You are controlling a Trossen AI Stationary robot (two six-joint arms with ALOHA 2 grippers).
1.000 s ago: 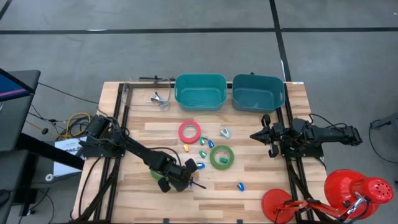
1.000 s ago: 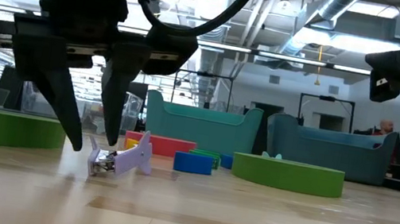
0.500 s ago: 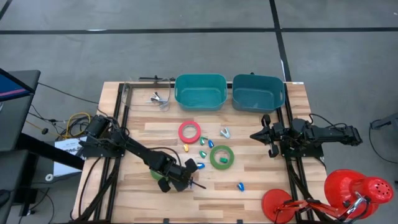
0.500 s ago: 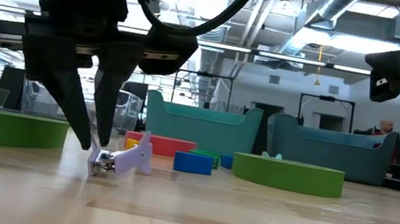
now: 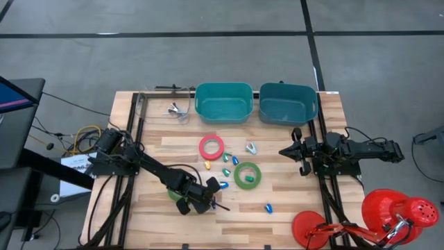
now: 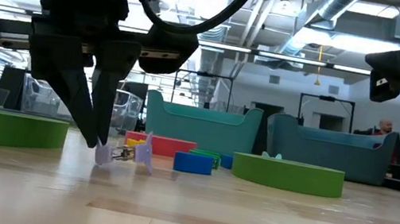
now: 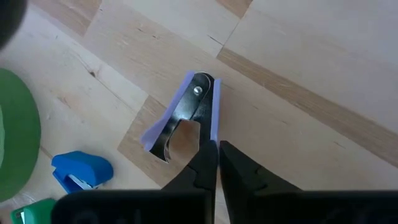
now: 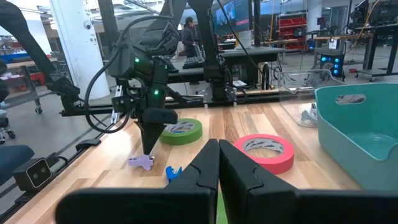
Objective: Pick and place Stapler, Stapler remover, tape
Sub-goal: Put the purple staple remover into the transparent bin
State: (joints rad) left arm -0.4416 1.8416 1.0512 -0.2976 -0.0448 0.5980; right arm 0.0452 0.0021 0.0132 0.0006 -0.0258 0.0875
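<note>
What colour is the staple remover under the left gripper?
Lilac staple remover with metal jaws, clearest in the left wrist view.

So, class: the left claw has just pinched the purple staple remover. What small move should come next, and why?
Probably a slight straight lift. The left claw is shut on one end of the purple staple remover, which looks tipped on the wood, so test the hold before carrying it toward the teal bins.

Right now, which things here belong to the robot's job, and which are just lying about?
Job: lilac staple remover; pink-red tape roll; green tape roll; small blue stapler; teal plastic bins.
Lying about: red desk lamp; yellow cables.
</note>
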